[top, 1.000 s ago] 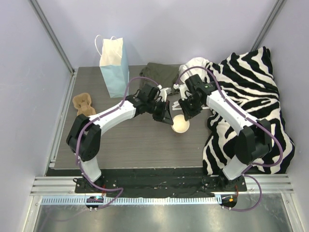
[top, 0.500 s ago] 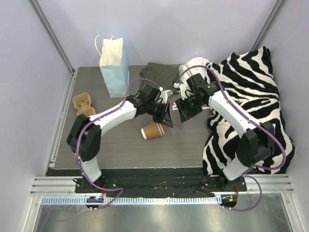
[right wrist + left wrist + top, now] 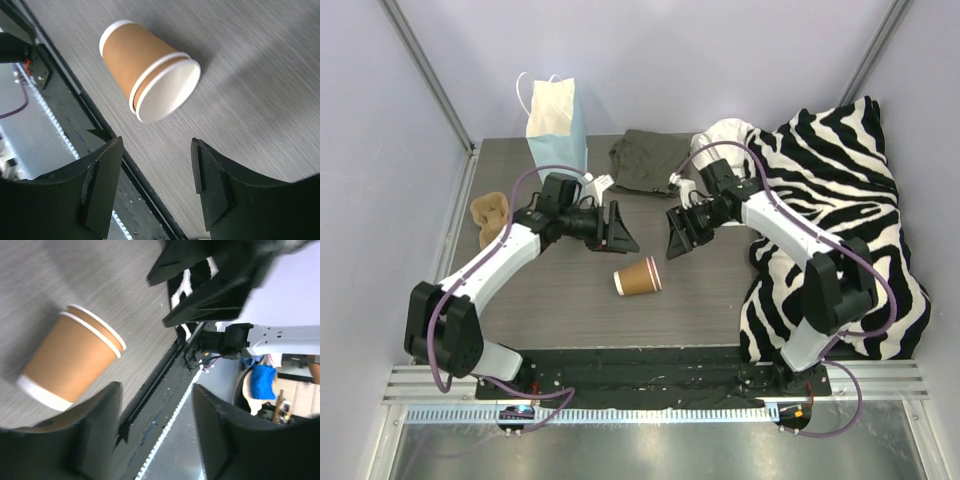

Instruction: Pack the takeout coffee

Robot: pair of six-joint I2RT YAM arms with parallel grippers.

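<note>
Two tan paper cups (image 3: 638,277), nested, lie on their side mid-way across the table (image 3: 550,300), white mouth facing about 3 o'clock from the top view. Left gripper (image 3: 617,228) hangs at their 11 o'clock, right gripper (image 3: 677,232) at 1 o'clock. Both have fingers spread wide, holding nothing. Blue bag (image 3: 558,140) stands further off at 11 o'clock.
</note>
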